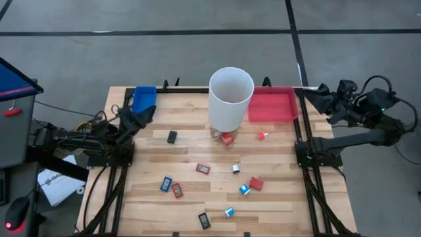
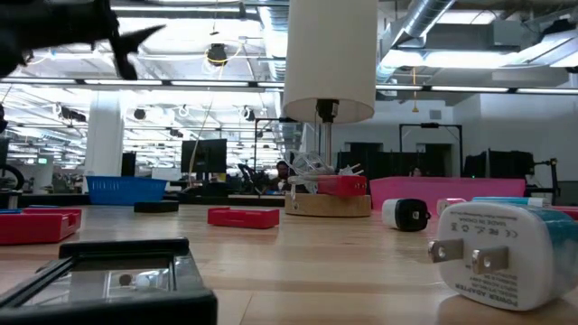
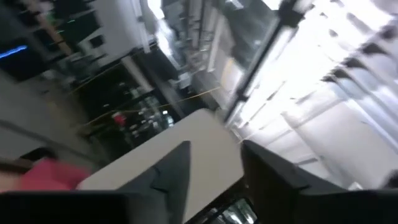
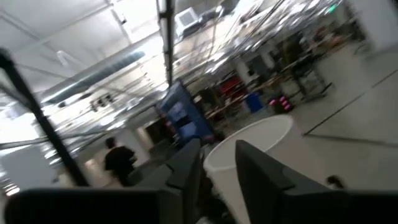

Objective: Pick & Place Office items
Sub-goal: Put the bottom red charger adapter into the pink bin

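- Office items: about ten small pieces scattered on the table (image 1: 276,197) — black rectangles (image 1: 172,137) (image 1: 204,220), red pieces (image 1: 227,139) (image 1: 202,168) (image 1: 177,190) (image 1: 256,183), blue ones (image 1: 166,184) (image 1: 244,189) (image 1: 229,212).
- One white cylinder (image 1: 230,99), far centre.
- Trays: one blue tray (image 1: 144,97), far left; one red tray (image 1: 272,104), far right.
- Left hand (image 1: 140,116): fingers apart, empty, near the blue tray.
- Right hand (image 1: 312,94): fingers slightly apart, empty, beside the red tray.

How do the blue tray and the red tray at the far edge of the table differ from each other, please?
The blue tray is clearly smaller and narrower than the red tray. The blue tray sits at the far left corner, left of the white cylinder; the red tray sits to that cylinder's right. The left gripper hangs just beside the blue tray, while the right gripper hangs just beside the red tray. Both are shallow, rimmed trays, and no item shows inside either.
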{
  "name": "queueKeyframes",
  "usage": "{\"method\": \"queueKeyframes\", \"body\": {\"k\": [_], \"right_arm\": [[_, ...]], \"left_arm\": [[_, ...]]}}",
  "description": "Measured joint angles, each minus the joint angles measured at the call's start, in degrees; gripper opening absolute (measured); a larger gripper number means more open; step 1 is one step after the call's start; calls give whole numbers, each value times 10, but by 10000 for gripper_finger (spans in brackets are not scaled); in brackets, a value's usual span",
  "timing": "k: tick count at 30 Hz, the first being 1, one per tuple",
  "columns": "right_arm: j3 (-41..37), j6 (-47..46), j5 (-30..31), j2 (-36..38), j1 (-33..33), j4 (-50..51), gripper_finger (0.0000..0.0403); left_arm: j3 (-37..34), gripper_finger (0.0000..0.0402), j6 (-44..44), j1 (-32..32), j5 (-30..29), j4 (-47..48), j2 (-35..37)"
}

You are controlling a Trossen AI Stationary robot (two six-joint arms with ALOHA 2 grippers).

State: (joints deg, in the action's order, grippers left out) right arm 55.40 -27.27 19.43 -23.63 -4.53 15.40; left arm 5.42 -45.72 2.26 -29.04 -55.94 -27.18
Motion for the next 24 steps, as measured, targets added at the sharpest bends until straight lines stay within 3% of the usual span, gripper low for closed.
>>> {"method": "queueKeyframes", "body": {"k": [5, 10, 15, 20, 24], "right_arm": [[38, -34, -29, -38, -29, 72, 72], [129, -111, -27, -114, -42, 314, 94], [233, -173, -41, -207, -41, 542, 158], [284, -181, -79, -258, -41, 635, 248], [285, -193, -123, -279, -42, 677, 296]], "left_arm": [[88, 250, 92, 0, 12, 41, -10], [202, 304, 191, 0, 12, 201, -38], [327, 316, 250, 0, -17, 405, -74], [434, 317, 277, 0, -38, 580, -115], [484, 317, 278, 0, -40, 707, -138]]}}
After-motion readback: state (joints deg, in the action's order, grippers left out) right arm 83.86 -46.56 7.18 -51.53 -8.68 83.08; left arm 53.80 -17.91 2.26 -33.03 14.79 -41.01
